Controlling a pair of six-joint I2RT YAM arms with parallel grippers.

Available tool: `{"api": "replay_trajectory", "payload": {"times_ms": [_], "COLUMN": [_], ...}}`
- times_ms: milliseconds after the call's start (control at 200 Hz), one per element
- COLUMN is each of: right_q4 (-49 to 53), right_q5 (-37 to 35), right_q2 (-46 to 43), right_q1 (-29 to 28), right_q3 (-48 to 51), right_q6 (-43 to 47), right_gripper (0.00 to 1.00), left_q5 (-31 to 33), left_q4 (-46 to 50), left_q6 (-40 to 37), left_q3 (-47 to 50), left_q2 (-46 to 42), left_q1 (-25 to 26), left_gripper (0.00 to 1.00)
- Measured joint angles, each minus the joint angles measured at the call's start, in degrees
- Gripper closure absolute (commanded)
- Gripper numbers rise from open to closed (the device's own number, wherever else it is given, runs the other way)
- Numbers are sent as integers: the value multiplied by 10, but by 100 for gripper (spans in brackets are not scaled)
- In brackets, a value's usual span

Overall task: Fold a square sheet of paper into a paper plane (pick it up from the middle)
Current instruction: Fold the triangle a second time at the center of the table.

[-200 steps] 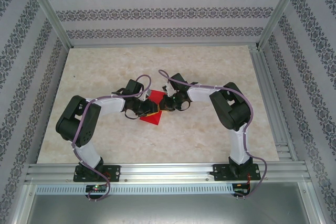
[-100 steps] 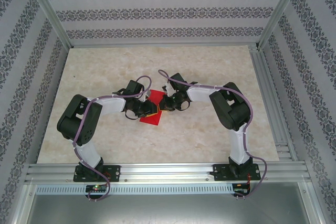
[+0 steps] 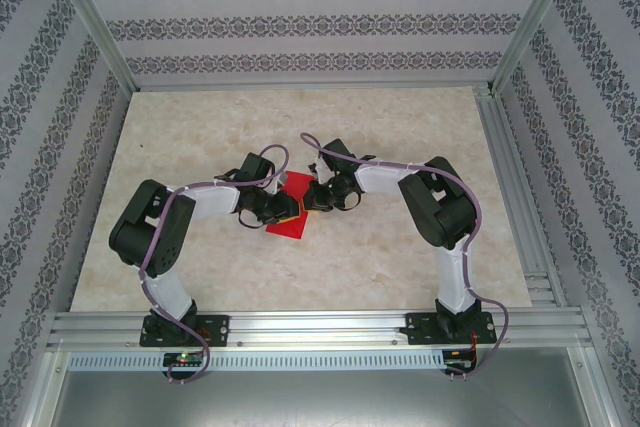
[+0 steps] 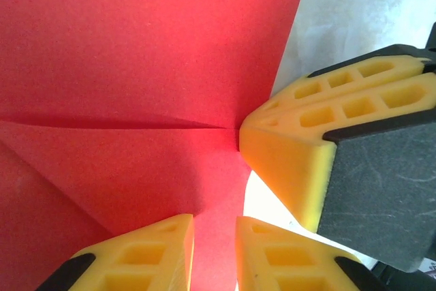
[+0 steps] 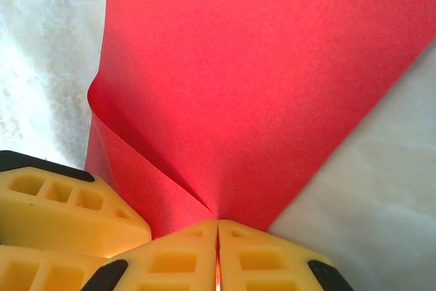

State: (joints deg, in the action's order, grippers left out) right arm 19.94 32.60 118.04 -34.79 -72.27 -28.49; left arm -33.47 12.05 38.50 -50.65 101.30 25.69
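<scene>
The red sheet of paper (image 3: 290, 226) lies mid-table between both grippers, creased, with one flap folded over. In the left wrist view the paper (image 4: 136, 52) shows a straight crease, and its edge runs into the narrow gap of my left gripper (image 4: 214, 223), whose jaws stand slightly apart around it. The right gripper's yellow fingers (image 4: 293, 148) press at the crease's end. In the right wrist view my right gripper (image 5: 218, 221) is shut on the paper (image 5: 259, 66), pinching the point where a curled fold meets. From above, the left gripper (image 3: 283, 210) and right gripper (image 3: 312, 199) almost touch.
The marbled tabletop (image 3: 400, 127) stretches bare around the paper. Aluminium rails run along the near edge (image 3: 320, 327) and the right side (image 3: 505, 197). Patterned walls enclose the other sides. Both forearms crowd the table's centre.
The left wrist has shifted a touch. The paper and the right arm stay where they were.
</scene>
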Motion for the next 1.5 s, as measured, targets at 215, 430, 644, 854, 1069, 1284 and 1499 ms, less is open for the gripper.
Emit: {"api": "replay_trajectory", "payload": {"times_ms": [215,430,644,854,1069,1284,1499], "right_q4": [0,2,18,26,26,26,29], "right_q5": [0,0,-26,-56,-57,-55,-56], "right_q2": [0,0,-22,-76,-71,-31,-14], "right_q1": [0,0,-1,-1,-18,-35,-34], "right_q3": [0,-1,-1,9,9,-2,-3], "right_q6": [0,0,-2,-1,-3,-4,-5], "right_gripper": [90,88,76,80,87,88,89], "left_q5": [4,8,10,13,15,15,15], "left_q4": [4,13,22,26,26,26,26], "left_q6": [-6,-9,-10,-10,-12,-12,-13], "left_q3": [-1,-4,-10,-12,-12,-12,-12], "left_q2": [6,7,12,12,12,13,12], "left_q1": [0,0,0,1,3,3,3], "left_gripper": [78,79,81,83,83,84,83]}}
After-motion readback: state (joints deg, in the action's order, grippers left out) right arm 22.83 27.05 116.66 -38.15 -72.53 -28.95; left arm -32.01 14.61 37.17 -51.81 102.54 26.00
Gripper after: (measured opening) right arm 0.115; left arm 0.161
